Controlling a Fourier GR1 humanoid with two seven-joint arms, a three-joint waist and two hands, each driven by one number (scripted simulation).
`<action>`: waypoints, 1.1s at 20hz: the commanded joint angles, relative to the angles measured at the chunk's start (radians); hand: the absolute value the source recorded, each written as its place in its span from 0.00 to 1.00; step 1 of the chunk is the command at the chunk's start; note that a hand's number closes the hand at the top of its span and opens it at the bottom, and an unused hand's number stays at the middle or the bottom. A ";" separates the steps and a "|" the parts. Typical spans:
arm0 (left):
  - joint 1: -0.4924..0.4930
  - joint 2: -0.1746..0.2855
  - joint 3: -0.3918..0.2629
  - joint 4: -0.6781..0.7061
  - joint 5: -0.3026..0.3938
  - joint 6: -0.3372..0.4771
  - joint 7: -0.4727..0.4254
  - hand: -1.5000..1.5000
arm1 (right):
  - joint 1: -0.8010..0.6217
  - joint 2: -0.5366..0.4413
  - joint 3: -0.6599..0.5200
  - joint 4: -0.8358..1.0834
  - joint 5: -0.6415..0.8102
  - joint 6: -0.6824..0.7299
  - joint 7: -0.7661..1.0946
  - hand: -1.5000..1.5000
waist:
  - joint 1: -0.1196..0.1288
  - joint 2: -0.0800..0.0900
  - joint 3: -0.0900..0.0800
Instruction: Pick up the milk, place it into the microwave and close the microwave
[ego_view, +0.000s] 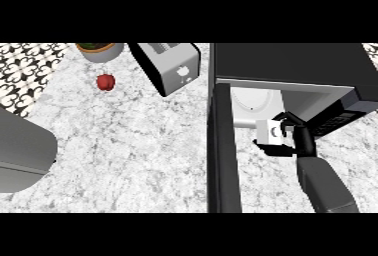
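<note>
so you're at the putting-in step. your right hand has its fingers and thumb curled round the milk, and the carton is right at the mouth of the microwave, over the front edge of the pale cavity. as far as i can tell it's not set down yet.

my take: carry it further in before you let go, so the carton ends up well past the sill and the door can't clip it when you swing it shut. lower it onto the cavity floor, then open the fingers and pull straight back toward yourself. mind that door, it stands wide open just left of the carton, edge-on to you.

pose-wise, the grey forearm comes up from the lower edge at the right, leaning a bit left, hand pointed into the opening. the left hand isn't in shot. the toaster is well off to the left, so no worry there.
</note>
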 joint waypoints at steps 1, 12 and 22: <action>-0.022 0.016 0.009 0.000 0.018 0.005 0.003 0.00 | -0.205 -0.132 -0.040 0.019 -0.001 -0.096 0.208 1.00 | 0.069 0.049 0.015; -0.066 0.041 0.008 0.030 0.018 0.013 0.019 0.00 | -0.150 -0.118 -0.042 -0.054 -0.014 -0.122 0.191 1.00 | 0.093 0.057 0.015; -0.093 0.072 0.022 0.025 -0.012 0.025 0.041 0.00 | -0.087 -0.113 -0.046 -0.134 -0.033 -0.135 0.193 1.00 | 0.115 0.063 0.017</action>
